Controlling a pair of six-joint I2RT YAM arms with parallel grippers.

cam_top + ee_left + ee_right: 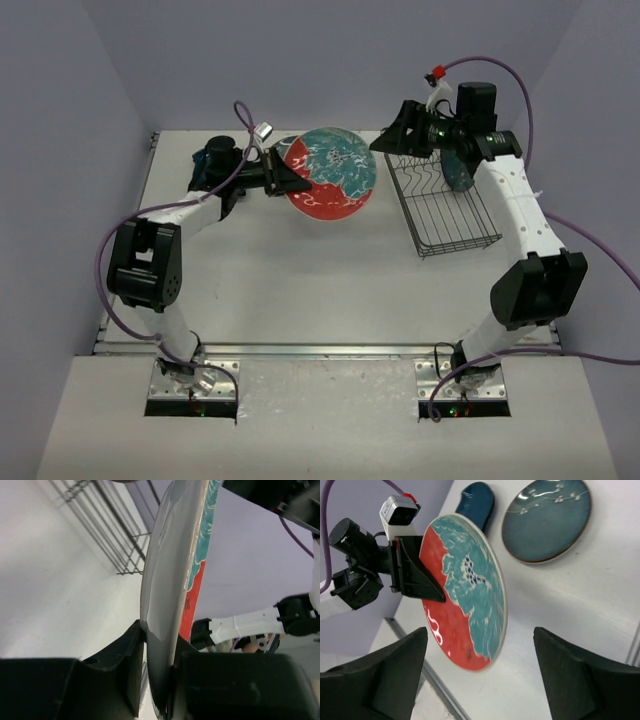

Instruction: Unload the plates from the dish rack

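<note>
My left gripper (298, 181) is shut on the left rim of the red-orange plate with the light-blue patterned face (332, 172), holding it tilted on edge above the table. In the left wrist view the plate's rim (167, 605) is pinched between the gripper's black fingers (120, 665). My right gripper (383, 142) stands open just right of that plate, touching nothing; its view shows the plate (465, 605) ahead of the wide-apart fingers (375, 680). The wire dish rack (445, 215) lies at the right with a teal plate (458, 172) upright in it. A dark blue plate (546, 519) lies flat on the table.
Another dark blue dish (215, 150) sits at the back left, partly under the left arm, and shows again in the right wrist view (476, 502). The rack's wires (115, 535) appear behind the held plate. Purple walls close in the table on three sides.
</note>
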